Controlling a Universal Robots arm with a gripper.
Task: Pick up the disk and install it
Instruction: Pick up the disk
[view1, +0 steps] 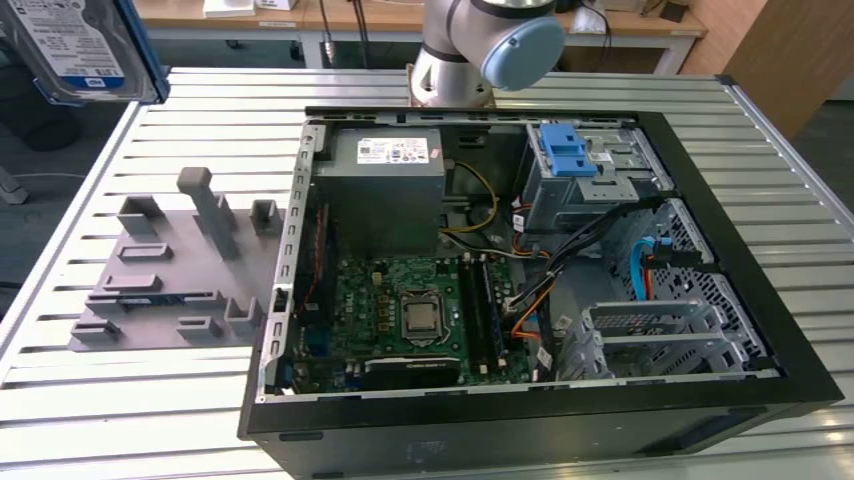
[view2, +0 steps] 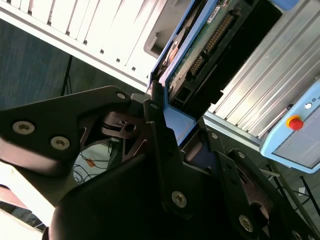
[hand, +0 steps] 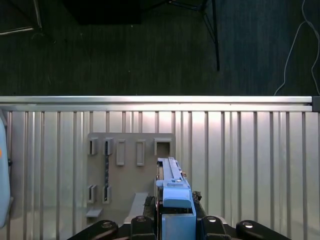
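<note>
Currently my pincer is clamped on the disk by its blue-railed end, up in the air over the grey slotted fixture on the slatted surface. Beside the fixture lies the open computer case, holding a power supply, motherboard and blue-tabbed drive cage, with the arm's base just behind it.

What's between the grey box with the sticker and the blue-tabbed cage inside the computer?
Between the grey box and the cage runs a bundle of yellow and black wires, seen in the exterior view.
</note>
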